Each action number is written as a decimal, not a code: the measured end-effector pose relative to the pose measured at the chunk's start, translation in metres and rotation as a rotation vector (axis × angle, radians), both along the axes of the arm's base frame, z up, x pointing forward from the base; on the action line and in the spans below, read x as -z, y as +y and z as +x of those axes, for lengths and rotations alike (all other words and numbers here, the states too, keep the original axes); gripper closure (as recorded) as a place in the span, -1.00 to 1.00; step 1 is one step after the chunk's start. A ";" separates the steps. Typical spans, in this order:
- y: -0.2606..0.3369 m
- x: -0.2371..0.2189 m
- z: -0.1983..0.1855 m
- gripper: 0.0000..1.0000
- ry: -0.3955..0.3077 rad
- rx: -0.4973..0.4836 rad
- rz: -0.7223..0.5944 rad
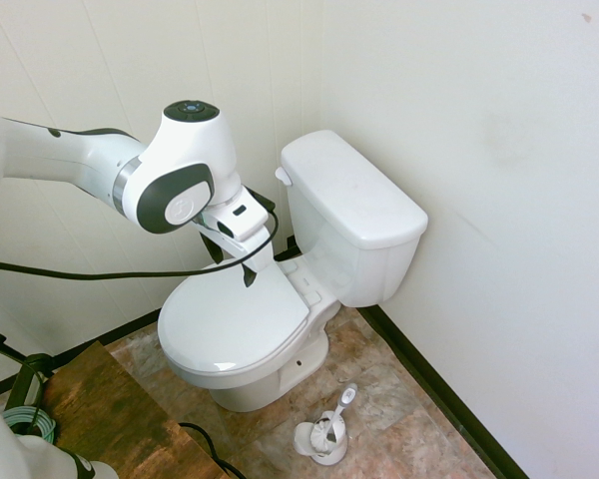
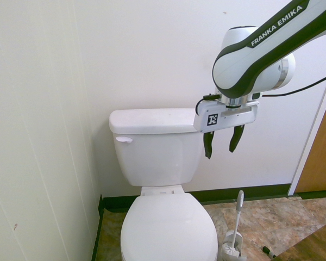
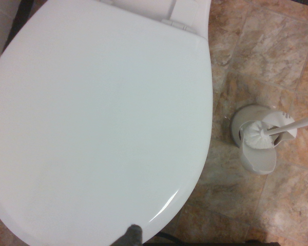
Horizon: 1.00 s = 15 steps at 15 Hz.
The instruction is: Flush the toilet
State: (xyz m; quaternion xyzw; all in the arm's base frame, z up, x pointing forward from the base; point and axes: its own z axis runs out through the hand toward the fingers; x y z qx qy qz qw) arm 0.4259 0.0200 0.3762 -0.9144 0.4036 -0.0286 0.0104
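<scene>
Toilet stands in the corner of a white-walled room, tank against the back wall, seat lid closed. Small white flush lever sits on the tank front, at the upper corner nearest the side wall.

Gripper hangs in the air above the closed lid, just in front of the tank's far end from the lever. It touches nothing. Lever is well apart from it, across the width of the tank. Fingers are dark, point straight down, spread wide with a clear gap between them, holding nothing.

Arm reaches in from above tank-lid height, sloping down to the hand, wrist bent so the hand faces the floor.

Wrist view looks straight down on the lid. A toilet-brush holder stands on the tiled floor beside the bowl.
</scene>
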 end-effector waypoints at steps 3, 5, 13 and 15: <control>0.002 0.002 0.006 -1.00 0.004 0.006 0.012; 0.018 -0.005 0.030 -1.00 -0.014 -0.018 0.022; 0.128 -0.016 0.172 -1.00 -0.104 -0.065 0.039; 0.150 -0.008 0.206 -1.00 -0.129 -0.064 0.039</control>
